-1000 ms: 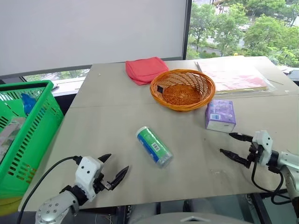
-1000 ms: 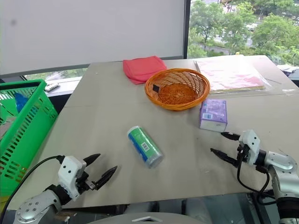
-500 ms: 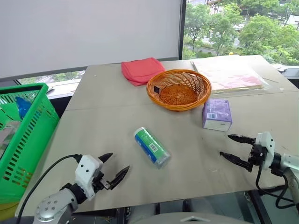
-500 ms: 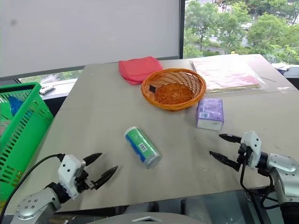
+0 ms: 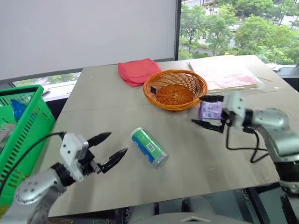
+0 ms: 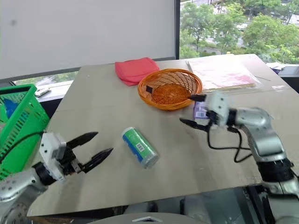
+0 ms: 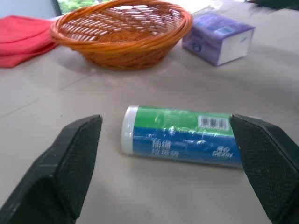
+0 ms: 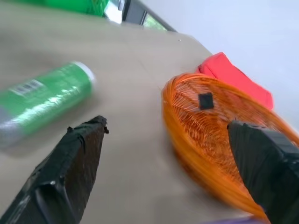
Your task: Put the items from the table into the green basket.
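Progress: you've basketed nothing | green cylinder [image 5: 149,147], purple pack [image 5: 210,110] on worktop [image 5: 107,116] | left gripper [image 5: 108,150], right gripper [image 5: 209,112] gape empty | green basket [image 5: 28,122] waits.

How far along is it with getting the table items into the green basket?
Nothing moved yet. The green cylinder and purple pack both lie on the table. Both end effectors are open and empty: left near the cylinder, right by the pack. Both items must still go into the green basket.

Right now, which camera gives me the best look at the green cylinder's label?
The left wrist view: the green cylinder lies side-on between the open left gripper's fingers, barcode and print readable. Both eye views show it whole but small, on the table. The right wrist view shows it blurred.
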